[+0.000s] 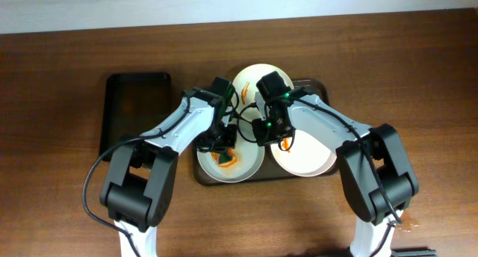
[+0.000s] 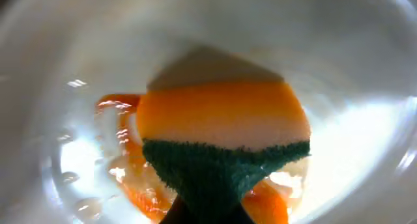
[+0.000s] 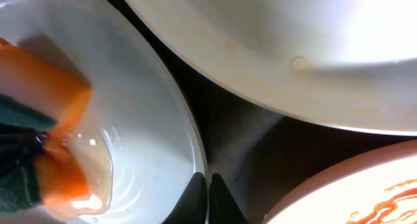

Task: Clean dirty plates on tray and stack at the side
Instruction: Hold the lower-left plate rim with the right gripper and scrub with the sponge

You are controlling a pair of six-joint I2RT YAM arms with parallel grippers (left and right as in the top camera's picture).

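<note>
A white plate [image 1: 240, 169] smeared with orange sauce sits at the front left of the dark tray [image 1: 320, 85]. My left gripper [image 1: 224, 141] is shut on an orange sponge with a green scouring side [image 2: 221, 126] and presses it into the plate's sauce; its jaws [image 2: 208, 214] are mostly hidden by the sponge. My right gripper [image 1: 263, 134] is shut on this plate's rim [image 3: 195, 152], its fingers [image 3: 208, 188] pinching the edge. The sponge also shows in the right wrist view [image 3: 39, 100].
A plate with orange streaks [image 1: 250, 81] sits at the back of the tray and shows in the right wrist view [image 3: 365, 198]. A cleaner white plate [image 1: 306, 156] lies at the front right. A second black tray [image 1: 138, 111] lies to the left.
</note>
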